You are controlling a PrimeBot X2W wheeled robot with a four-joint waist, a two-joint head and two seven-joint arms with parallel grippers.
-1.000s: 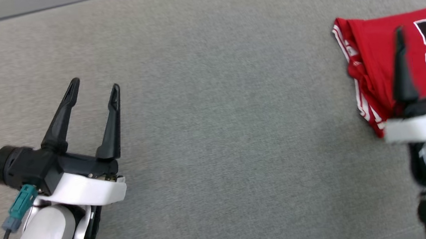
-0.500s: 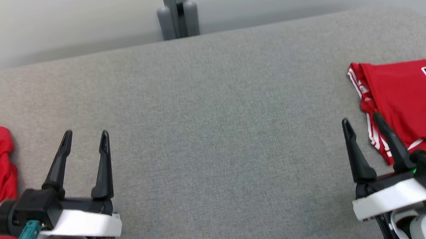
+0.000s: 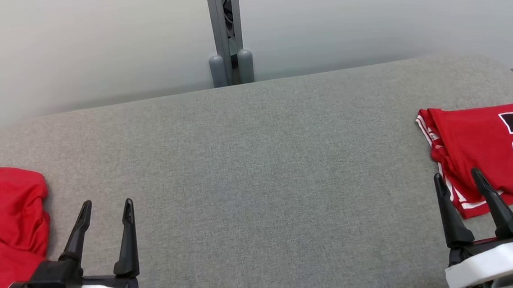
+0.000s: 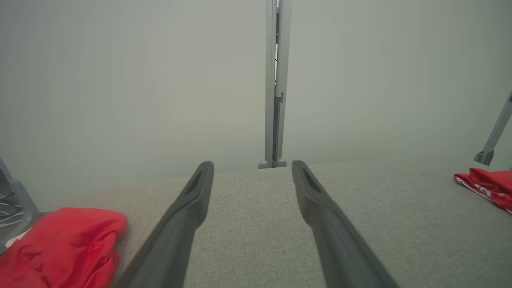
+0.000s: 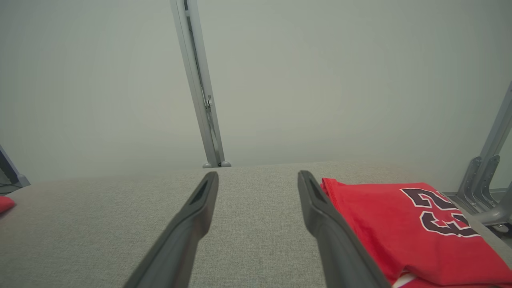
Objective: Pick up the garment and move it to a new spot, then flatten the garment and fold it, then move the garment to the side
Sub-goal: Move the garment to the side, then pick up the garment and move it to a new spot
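Pale plain wall (image 3: 96,46) behind. Grey fabric-covered table (image 3: 258,171) spans full width, far corners rounded. Grey metal post (image 3: 223,29) upright against wall at centre of table's far edge.

Folded jersey (image 3: 478,151) flat at table's right end: red, white striped trim on left edge, dark white-outlined number.

Crumpled garment (image 3: 5,225) at left end: red, bunched, wrinkled.

Left gripper (image 3: 107,203) low left, fingers spread, empty, near crumpled garment but apart from it.

Right gripper (image 3: 456,174) low right, fingers spread, empty, one tip over jersey's near left corner; contact cannot be judged.
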